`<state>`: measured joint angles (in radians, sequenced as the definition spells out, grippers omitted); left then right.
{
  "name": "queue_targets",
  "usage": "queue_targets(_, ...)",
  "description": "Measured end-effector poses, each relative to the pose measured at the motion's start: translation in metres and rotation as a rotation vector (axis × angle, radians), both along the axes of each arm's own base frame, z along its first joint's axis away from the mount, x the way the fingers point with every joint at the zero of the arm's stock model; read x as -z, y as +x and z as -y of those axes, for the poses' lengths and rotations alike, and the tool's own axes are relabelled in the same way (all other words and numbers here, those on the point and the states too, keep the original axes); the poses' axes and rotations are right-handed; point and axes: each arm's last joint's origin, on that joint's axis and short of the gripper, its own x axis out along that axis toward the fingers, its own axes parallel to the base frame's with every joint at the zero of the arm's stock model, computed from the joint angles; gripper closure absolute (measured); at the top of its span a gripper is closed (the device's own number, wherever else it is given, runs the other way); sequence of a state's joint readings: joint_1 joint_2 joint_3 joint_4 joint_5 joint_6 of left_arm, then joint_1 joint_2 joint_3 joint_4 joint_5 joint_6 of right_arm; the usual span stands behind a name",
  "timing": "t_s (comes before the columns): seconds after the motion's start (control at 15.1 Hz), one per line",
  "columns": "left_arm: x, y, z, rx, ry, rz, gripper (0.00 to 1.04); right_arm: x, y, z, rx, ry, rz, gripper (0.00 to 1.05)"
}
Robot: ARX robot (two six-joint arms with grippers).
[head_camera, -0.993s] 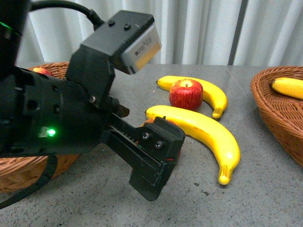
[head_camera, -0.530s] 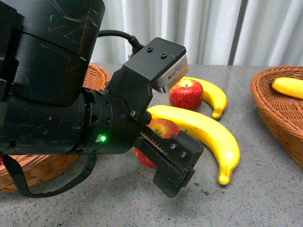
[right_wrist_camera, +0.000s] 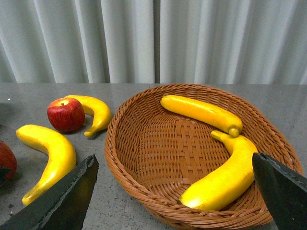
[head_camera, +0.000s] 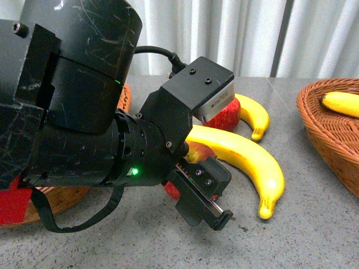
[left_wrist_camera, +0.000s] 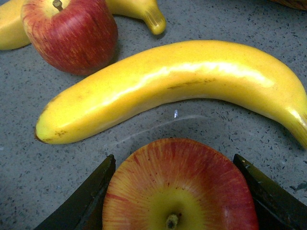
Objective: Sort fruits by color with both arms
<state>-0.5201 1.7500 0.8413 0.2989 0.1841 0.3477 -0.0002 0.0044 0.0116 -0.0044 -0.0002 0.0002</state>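
Left end effector (left_wrist_camera: 174, 160) grips near apple (left_wrist_camera: 178, 194)

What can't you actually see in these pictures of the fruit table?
Front view: the left basket is mostly behind the left arm; its contents are mostly hidden.
Front view: the near apple is largely covered by the left end effector.
Left wrist view: the picture's edge cuts that apple off; whether the fingers press it is unclear.
Front view: the right basket runs off the edge.
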Motion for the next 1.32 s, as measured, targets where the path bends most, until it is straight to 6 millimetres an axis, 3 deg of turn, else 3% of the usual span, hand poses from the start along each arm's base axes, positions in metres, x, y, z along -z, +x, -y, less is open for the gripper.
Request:
queue_targets(0.4, -0.025, 0.000, -0.010, -0.062, -0.050, 0.051, 0.41, 0.000, 0.000, 0.000, 0.000, 0.000, 0.000, 0.07)
queue_targets(0.79, -0.070, 0.010, -0.042, -0.315, -0.161, 0.134, 0.41, 0.000, 0.000, 0.000, 0.000, 0.000, 0.000, 0.07)
queue_targets(0.86, -0.079, 0.015, -0.071, -0.487, -0.229, 0.101, 0.41, 0.000, 0.000, 0.000, 0.000, 0.000, 0.000, 0.07)
queue_targets(0.93, -0.058, 0.024, -0.112, -0.727, -0.279, -0.016, 0.42, 0.000, 0.000, 0.000, 0.000, 0.000, 0.000, 0.07)
queue_targets(0.99, -0.037, 0.023, -0.131, -0.845, -0.284, -0.095, 0.42, 0.000, 0.000, 0.000, 0.000, 0.000, 0.000, 0.07)
queue_targets(1.06, -0.033, 0.019, -0.132, -0.857, -0.290, -0.112, 0.22, 0.000, 0.000, 0.000, 0.000, 0.000, 0.000, 0.07)
queue_targets(1.13, -0.076, -0.003, -0.119, -0.776, -0.345, 0.000, 0.07, 0.000, 0.000, 0.000, 0.000, 0.000, 0.000, 0.07)
queue_targets(1.26, -0.107, -0.008, -0.099, -0.677, -0.382, 0.091, 0.07, 0.000, 0.000, 0.000, 0.000, 0.000, 0.000, 0.07)
queue_targets(1.32, -0.116, 0.000, -0.082, -0.604, -0.377, 0.121, 0.07, 0.000, 0.000, 0.000, 0.000, 0.000, 0.000, 0.07)
